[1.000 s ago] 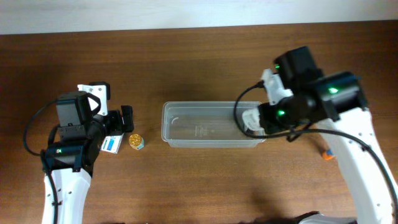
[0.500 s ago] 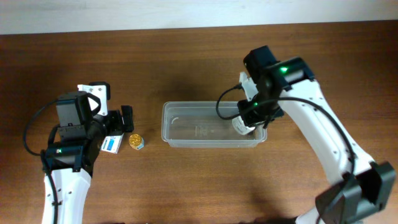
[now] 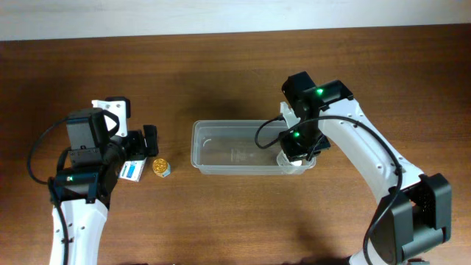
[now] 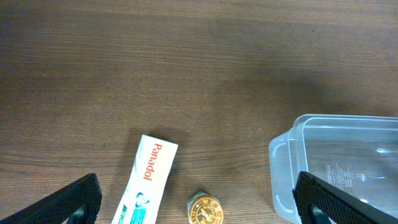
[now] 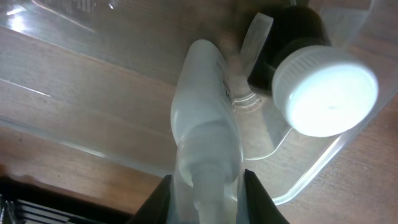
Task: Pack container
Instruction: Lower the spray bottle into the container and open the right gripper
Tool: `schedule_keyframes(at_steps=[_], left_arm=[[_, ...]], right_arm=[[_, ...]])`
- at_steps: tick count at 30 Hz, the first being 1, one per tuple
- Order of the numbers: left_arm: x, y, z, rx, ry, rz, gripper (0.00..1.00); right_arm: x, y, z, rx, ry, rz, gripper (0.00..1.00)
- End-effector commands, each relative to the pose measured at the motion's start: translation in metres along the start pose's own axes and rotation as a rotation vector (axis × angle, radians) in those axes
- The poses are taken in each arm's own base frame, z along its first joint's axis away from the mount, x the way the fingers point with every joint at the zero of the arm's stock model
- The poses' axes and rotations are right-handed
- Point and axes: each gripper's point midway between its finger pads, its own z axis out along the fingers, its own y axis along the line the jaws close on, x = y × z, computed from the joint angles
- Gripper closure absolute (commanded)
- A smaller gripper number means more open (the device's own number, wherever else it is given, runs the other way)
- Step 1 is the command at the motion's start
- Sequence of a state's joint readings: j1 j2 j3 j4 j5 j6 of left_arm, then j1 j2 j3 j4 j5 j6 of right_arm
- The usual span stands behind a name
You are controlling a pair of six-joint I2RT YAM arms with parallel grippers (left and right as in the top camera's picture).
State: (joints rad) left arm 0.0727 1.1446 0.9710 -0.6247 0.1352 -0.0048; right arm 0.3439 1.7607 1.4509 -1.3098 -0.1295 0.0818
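Observation:
The clear plastic container (image 3: 235, 147) lies mid-table. My right gripper (image 3: 297, 144) hangs over its right end, shut on a translucent white bottle (image 5: 205, 118) that points down into the tub. A dark bottle with a white cap (image 5: 324, 93) lies in that corner of the container (image 5: 311, 180). My left gripper (image 3: 150, 140) is open and empty, left of the container (image 4: 336, 162). On the table below its fingers (image 4: 199, 211) sit a gold-lidded jar (image 4: 205, 209) and a white Panadol box (image 4: 147, 180), both also visible in the overhead view, the jar (image 3: 162, 167) and the box (image 3: 132, 171).
The brown wooden table (image 3: 235, 221) ends at a pale wall strip (image 3: 221, 15) along the far edge. My right arm (image 3: 368, 158) crosses the table's right side.
My right arm has swung in toward the left and its wrist has turned over the container's right end, still holding the bottle. The left arm, jar and box have not moved.

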Motion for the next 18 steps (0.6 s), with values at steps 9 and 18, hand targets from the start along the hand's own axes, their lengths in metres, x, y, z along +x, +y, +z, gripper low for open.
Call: schedule_keyframes(at_steps=[9, 18], left_arm=[[-0.011, 0.000, -0.004, 0.004, -0.030, -0.002, 0.01], [-0.011, 0.000, -0.004, 0.004, -0.029, -0.002, 0.01]], right_arm=[[0.001, 0.001, -0.002, 0.010, -0.009, -0.009, 0.57], [-0.013, 0.004, -0.086, 0.045, -0.230, -0.027, 0.51]])
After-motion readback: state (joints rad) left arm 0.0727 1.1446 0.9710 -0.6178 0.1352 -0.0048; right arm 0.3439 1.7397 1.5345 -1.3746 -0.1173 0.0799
